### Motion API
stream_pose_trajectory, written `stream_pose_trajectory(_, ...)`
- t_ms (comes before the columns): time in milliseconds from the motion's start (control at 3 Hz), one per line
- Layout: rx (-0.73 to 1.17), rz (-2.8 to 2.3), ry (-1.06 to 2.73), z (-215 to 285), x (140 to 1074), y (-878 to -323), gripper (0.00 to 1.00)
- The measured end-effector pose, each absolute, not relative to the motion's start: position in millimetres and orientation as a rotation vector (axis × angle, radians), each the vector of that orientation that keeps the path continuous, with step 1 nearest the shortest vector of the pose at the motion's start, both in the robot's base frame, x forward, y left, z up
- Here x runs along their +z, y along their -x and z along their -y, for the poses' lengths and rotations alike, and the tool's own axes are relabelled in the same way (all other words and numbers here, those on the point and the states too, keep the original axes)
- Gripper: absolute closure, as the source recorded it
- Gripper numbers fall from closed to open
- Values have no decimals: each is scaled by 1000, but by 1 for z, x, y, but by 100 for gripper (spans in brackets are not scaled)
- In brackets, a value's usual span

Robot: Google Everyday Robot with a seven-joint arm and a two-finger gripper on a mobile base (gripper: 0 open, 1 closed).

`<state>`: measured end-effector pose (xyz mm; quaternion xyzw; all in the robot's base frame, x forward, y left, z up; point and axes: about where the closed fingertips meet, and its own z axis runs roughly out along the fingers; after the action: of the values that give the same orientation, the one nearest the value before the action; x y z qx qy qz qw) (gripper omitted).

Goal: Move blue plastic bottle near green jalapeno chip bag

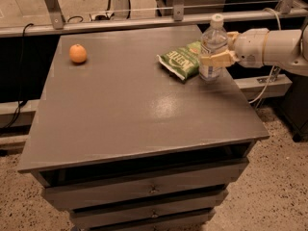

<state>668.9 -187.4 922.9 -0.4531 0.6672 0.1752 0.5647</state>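
gripper (pixel 211 57) — at the table's (pixel 125 114) far right side, fingers opening around the blue plastic bottle (pixel 213 37) at mid-height | bottle upright, base at tabletop, just right of green jalapeno chip bag (pixel 180 61) | orange (pixel 78 53) — far left, well apart

"KETTLE" on green chip bag (pixel 180 61) (beside gripper (pixel 213 59))

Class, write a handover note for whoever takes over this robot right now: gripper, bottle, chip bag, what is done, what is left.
Gripper: at the table's right rear, opening around the upright blue plastic bottle.
Things: the bottle is immediately right of the green jalapeno chip bag; an orange lies far left.
Done: the bottle is beside the bag.
Left: check that its base rests on the table, finish releasing, and pull the arm back.
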Motion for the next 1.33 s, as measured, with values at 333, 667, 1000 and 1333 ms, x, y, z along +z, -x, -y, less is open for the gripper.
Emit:
stream_pose_trajectory(333,411,-1584,1033,193,917,-672,53)
stream_pose_trajectory(667,409,-1606,1009,198,912,-674,28)
stream_pose_trajectory(1000,411,-1628,992,202,905,-674,6)
stream_pose_trajectory(1333,412,-1642,980,204,901,-673,0)
